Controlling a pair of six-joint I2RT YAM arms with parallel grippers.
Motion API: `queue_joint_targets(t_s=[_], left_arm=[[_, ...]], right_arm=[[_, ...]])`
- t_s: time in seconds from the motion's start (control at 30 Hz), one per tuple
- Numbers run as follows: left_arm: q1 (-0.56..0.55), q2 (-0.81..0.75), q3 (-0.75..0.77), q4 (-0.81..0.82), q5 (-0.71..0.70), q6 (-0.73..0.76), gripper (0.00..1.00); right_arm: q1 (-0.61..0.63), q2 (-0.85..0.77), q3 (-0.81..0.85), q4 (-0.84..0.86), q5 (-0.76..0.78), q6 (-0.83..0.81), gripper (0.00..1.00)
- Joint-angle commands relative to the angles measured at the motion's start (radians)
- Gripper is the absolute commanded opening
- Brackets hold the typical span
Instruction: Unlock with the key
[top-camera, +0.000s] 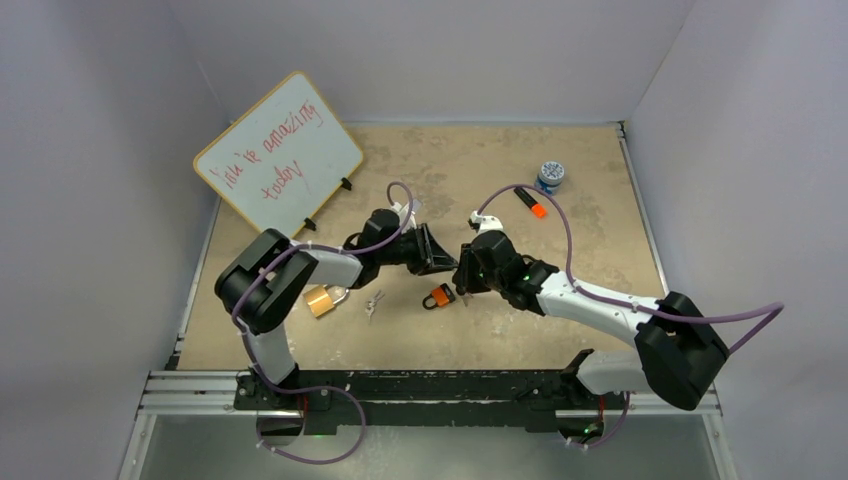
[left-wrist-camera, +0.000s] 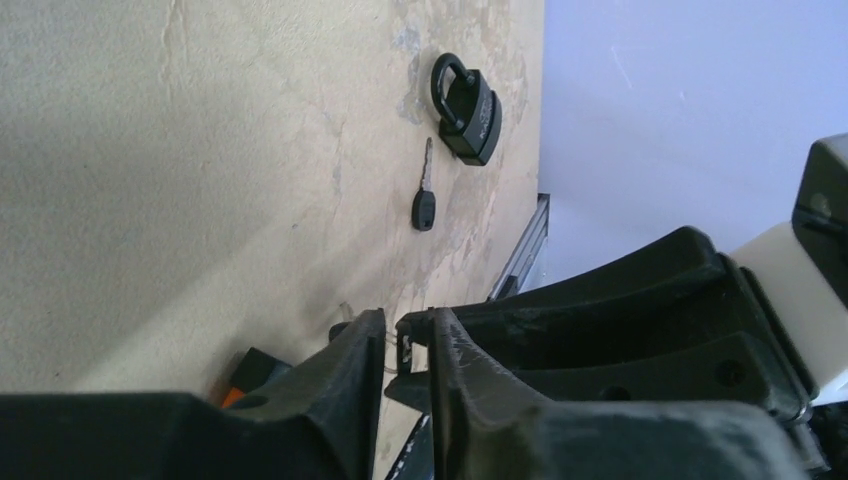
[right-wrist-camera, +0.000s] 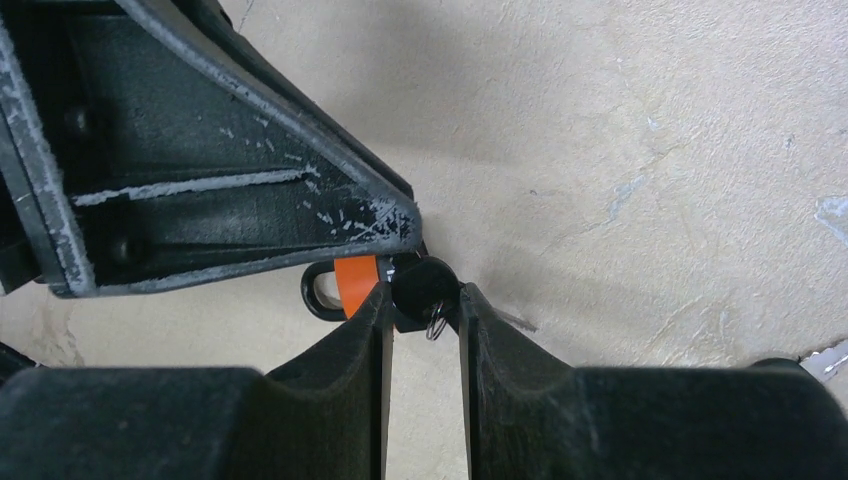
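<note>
An orange padlock (top-camera: 437, 298) with a black shackle lies on the tan table between the two grippers. It also shows in the right wrist view (right-wrist-camera: 355, 283). A black-headed key (right-wrist-camera: 425, 283) with a small ring is held up above the table. My right gripper (right-wrist-camera: 420, 295) is shut on that key head and shows in the top view (top-camera: 463, 280). My left gripper (top-camera: 440, 262) is nearly shut with a narrow gap (left-wrist-camera: 405, 325). Its tip rests just above the padlock and key. The orange body (left-wrist-camera: 232, 393) lies outside its fingers. What sits in the gap is unclear.
A brass padlock (top-camera: 320, 300) and loose keys (top-camera: 373, 303) lie left of the orange one. A black padlock (left-wrist-camera: 467, 110) and a black key (left-wrist-camera: 424, 205) lie farther off. A whiteboard (top-camera: 278, 150), an orange marker (top-camera: 532, 204) and a small round container (top-camera: 550, 176) stand at the back.
</note>
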Motion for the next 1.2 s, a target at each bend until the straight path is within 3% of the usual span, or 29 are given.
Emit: queue_joint_targets(t_s=[0.0,0.07,0.13,0.27,0.37,0.53,0.73,0.93,1.17], left_arm=[[-0.007,0.023,0.044,0.094,0.018,-0.035,0.17],[-0.01,0.027,0.042,0.11,0.02,-0.043,0.03],[-0.01,0.023,0.036,0.126,0.021,-0.042,0.0],[-0.004,-0.018,0.043,0.112,0.012,0.03,0.0],[0.008,-0.074,0.073,0.053,0.03,0.154,0.0],[0.043,-0.202,0.17,-0.158,0.112,0.447,0.0],[0.095,-0.311,0.373,-0.449,0.242,0.725,0.0],[0.127,-0.328,0.563,-0.64,0.427,0.836,0.0],[0.131,-0.353,0.631,-0.66,0.524,0.813,0.0]], right_arm=[[-0.001,-0.016,-0.001,0.024,-0.012,-0.014,0.26],[-0.001,-0.012,0.002,0.018,-0.014,-0.012,0.27],[0.0,-0.008,0.009,0.005,-0.047,-0.005,0.31],[-0.003,-0.05,0.028,-0.032,-0.072,-0.003,0.72],[-0.005,-0.139,0.037,0.01,-0.132,-0.042,0.81],[-0.067,-0.269,0.072,0.065,-0.236,-0.043,0.78],[-0.121,-0.339,0.124,0.118,-0.247,-0.034,0.71],[-0.132,-0.342,0.241,0.186,-0.35,-0.09,0.58],[-0.135,-0.331,0.314,0.16,-0.474,-0.082,0.43]])
